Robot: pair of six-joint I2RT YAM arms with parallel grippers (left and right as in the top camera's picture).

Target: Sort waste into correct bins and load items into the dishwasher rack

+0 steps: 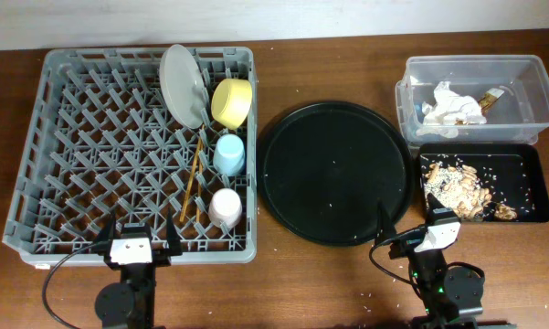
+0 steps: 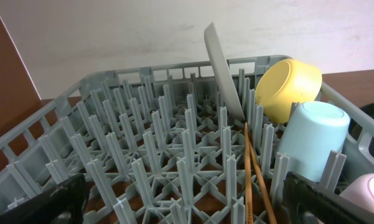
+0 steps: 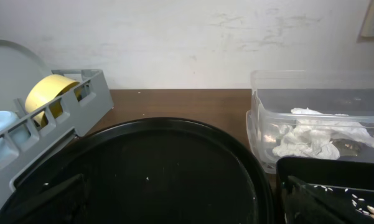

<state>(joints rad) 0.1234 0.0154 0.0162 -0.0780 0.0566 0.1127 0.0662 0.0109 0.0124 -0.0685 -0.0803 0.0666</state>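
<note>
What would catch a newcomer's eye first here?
The big grey rack on the left, with a white plate, yellow bowl and blue cup set along its right side. Then the round black tray in the middle, and on the right a clear tub with tissues behind a shallow black tray of food scraps.

In the left wrist view the small white cup (image 2: 372, 194) is cut off by the lower right corner, and the chopsticks (image 2: 249, 186) run off the bottom edge. The right wrist view crops the plate (image 3: 6, 68) at its left edge, and overhead the wrapper (image 1: 490, 99) is too small to read.
</note>
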